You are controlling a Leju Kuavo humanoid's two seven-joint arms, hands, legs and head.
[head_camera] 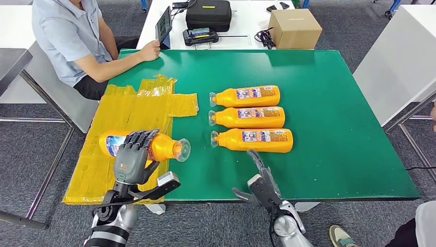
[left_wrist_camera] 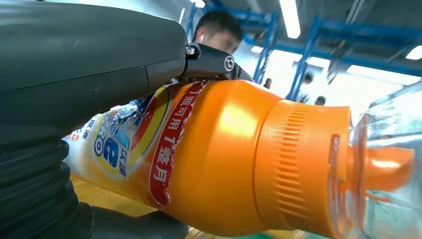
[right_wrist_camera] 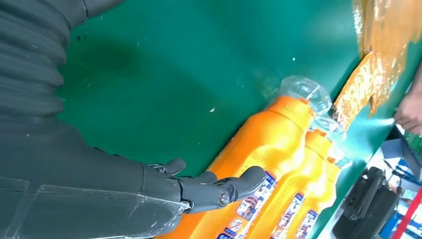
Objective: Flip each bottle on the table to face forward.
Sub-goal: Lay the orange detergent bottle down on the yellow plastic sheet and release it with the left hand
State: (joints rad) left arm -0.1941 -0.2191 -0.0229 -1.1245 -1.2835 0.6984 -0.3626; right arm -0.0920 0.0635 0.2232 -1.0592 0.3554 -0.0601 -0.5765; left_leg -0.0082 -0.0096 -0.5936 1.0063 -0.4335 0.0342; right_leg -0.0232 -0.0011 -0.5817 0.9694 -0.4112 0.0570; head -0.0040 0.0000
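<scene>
Bottle [head_camera: 154, 145] in hand lies on its side at the lower left of the head view, over the yellow sheet [head_camera: 128, 110], the left hand [head_camera: 134, 157] with fingers wrapped around its labelled middle; it looks a stiff, glossy plastic body, likely slippery, best gripped at the label and not the clear cap [left_wrist_camera: 388, 164]. Three more bottles [head_camera: 249, 119] lie in a row at centre on the green table [head_camera: 339, 128], and the right hand [head_camera: 262, 180], fingers spread and holding nothing, hovers near the closest. A seated person [head_camera: 77, 36] rests a hand on the table's upper left corner.
</scene>
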